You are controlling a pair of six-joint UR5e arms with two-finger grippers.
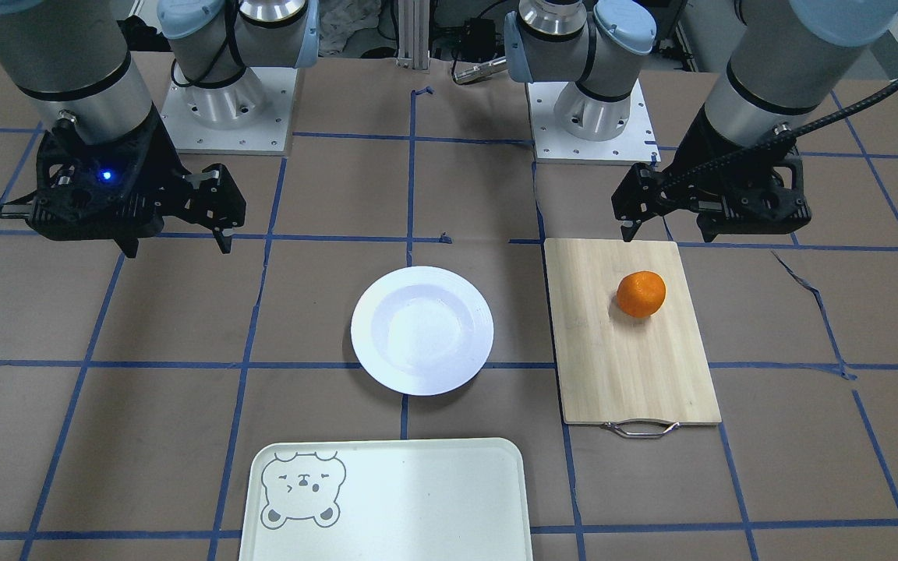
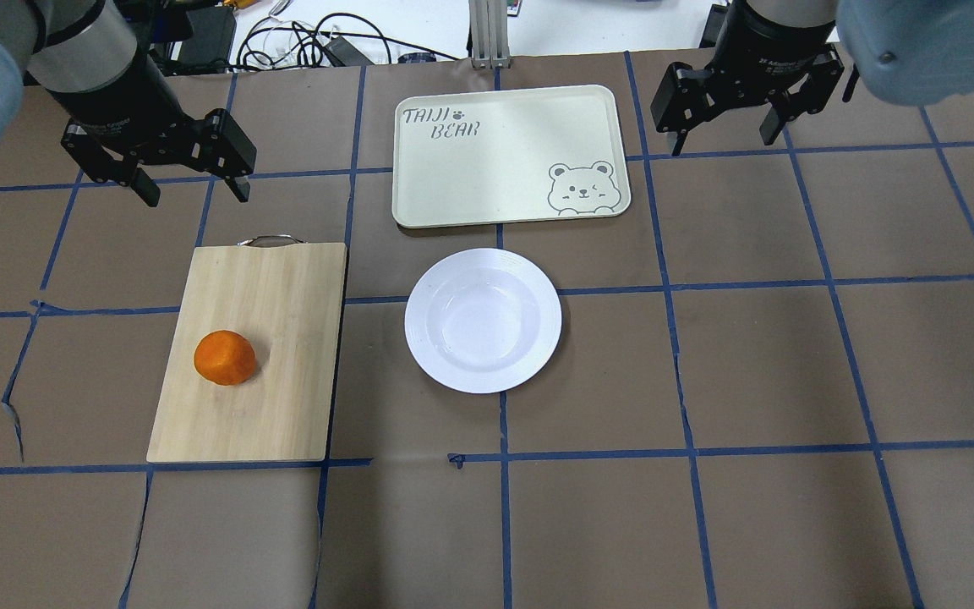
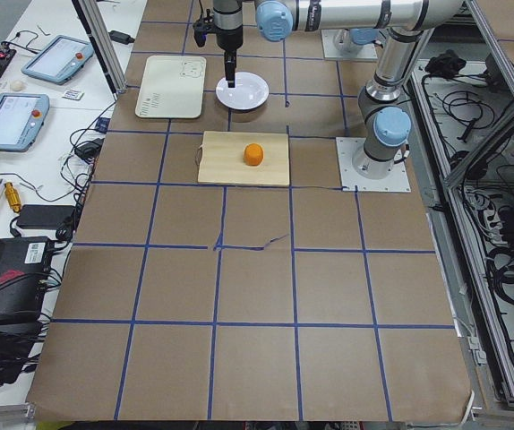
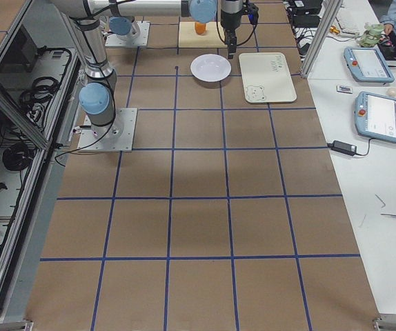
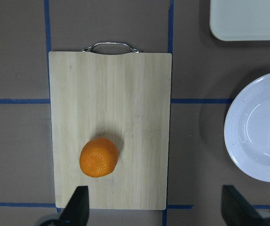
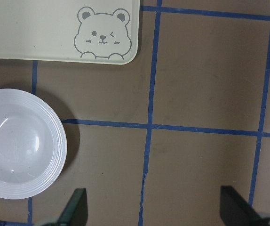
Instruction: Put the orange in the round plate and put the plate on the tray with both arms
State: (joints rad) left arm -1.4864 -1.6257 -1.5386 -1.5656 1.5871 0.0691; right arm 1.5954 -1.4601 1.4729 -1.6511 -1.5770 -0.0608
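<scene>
The orange (image 2: 225, 358) rests on a bamboo cutting board (image 2: 259, 406), also seen in the left wrist view as the orange (image 5: 99, 157). The white round plate (image 2: 483, 320) lies bare on the table's middle, right of the board. The cream tray (image 2: 508, 156) with its bear face lies just beyond the plate. My left gripper (image 2: 195, 184) hangs open high over the board side, holding nothing. My right gripper (image 2: 728, 135) hangs open on the other side, off the tray's right end, also holding nothing. Both are apart from every object.
The cutting board (image 1: 628, 366) has a metal handle (image 1: 641, 428) at its end away from the robot. Brown paper with blue tape lines covers the table. Both arm bases (image 1: 227, 109) stand on the robot's side. Tablets and cables lie on side benches.
</scene>
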